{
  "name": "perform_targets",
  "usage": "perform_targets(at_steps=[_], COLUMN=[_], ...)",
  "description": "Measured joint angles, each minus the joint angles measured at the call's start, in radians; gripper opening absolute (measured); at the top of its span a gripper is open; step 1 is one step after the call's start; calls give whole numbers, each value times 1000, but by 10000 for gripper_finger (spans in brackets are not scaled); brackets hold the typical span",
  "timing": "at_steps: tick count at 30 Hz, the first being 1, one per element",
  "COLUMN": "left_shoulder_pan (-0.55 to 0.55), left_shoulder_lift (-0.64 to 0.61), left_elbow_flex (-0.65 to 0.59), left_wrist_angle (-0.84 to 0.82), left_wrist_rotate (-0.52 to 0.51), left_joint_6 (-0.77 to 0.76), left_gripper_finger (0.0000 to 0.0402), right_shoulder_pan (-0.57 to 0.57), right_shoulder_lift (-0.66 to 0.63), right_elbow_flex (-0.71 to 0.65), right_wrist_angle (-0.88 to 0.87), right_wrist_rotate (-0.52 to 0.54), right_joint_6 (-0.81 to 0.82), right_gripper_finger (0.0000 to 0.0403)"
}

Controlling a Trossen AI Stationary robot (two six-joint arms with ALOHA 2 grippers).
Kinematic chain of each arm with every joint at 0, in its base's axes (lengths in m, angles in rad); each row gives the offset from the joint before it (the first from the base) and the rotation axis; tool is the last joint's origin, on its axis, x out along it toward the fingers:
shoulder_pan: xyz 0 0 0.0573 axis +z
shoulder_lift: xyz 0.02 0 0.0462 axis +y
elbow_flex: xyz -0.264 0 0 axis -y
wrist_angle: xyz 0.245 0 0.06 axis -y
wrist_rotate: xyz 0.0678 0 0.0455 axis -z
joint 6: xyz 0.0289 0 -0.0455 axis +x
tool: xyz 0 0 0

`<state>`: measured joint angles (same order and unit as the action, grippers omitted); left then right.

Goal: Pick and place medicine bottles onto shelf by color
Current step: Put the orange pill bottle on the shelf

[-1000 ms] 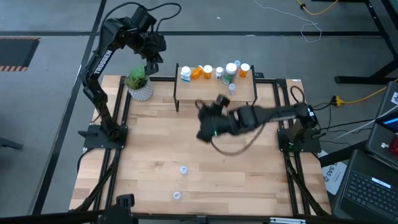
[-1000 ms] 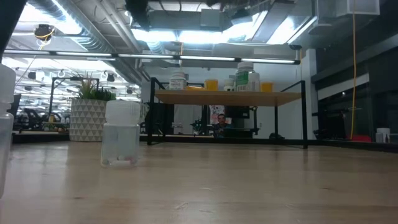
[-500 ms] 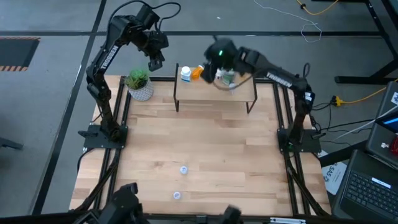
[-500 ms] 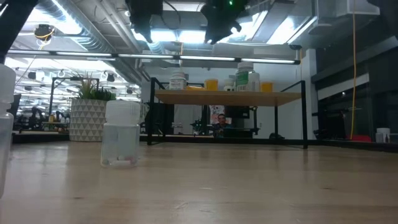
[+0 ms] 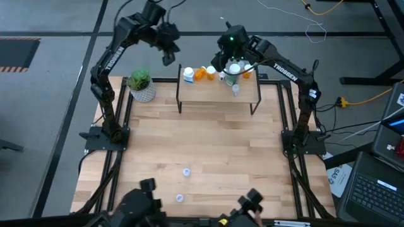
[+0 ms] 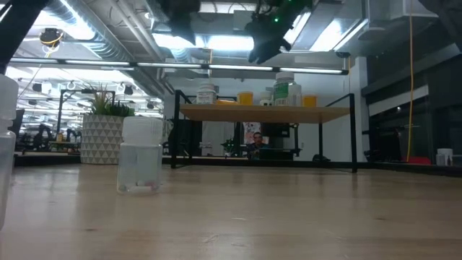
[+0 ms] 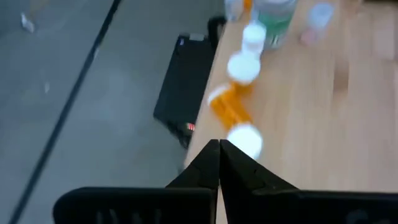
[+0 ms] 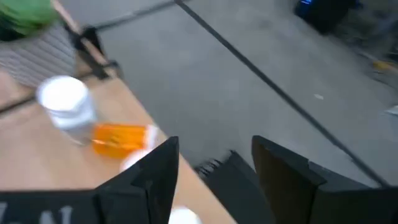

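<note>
"TROSSEN" lettering on left arm (image 5: 114, 55) and right arm (image 5: 285, 73)

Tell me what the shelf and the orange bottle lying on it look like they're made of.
The shelf: light wood top with visible grain, matte, on thin black legs, probably painted metal. The orange bottle on its side: translucent amber body with a white cap, likely plastic, though glass can't be excluded.

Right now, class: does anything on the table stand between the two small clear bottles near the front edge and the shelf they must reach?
Nothing visible does. The two small clear bottles stand alone on bare tabletop, and the wood between them and the shelf is open. The plant sits off to the shelf's left, and both arms are up behind the shelf.
</note>
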<state>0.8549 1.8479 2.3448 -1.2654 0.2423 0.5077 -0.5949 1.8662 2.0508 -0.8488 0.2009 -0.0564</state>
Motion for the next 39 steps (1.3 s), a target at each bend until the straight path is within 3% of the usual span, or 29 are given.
perform_targets(at_steps=[5, 9, 12, 18, 28, 39], left_shoulder_pan=[-57, -100, -130, -175, -233, -240], left_shoulder_lift=[70, 151, 196, 274, 360, 360], left_elbow_flex=[1, 0, 0, 0, 0, 0], left_wrist_angle=[81, 173, 260, 313, 315, 245], left_wrist_rotate=[5, -49, -148, -267, -606, -634], left_joint_6=[48, 49, 44, 34, 4, -113], left_gripper_finger=[7, 33, 65, 119, 122, 122], right_shoulder_pan=[-6, -36, -77, -173, -190, -190], right_shoulder_lift=[-11, -31, -127, -236, -352, -377], right_elbow_flex=[177, 305, 233, 214, 213, 213], right_wrist_angle=[-153, -237, -249, -502, -599, -583], right_wrist_rotate=[238, 344, 351, 348, 345, 346], right_joint_6=[-35, -64, -82, 39, 13, -104], right_gripper_finger=[204, 204, 203, 204, 204, 204])
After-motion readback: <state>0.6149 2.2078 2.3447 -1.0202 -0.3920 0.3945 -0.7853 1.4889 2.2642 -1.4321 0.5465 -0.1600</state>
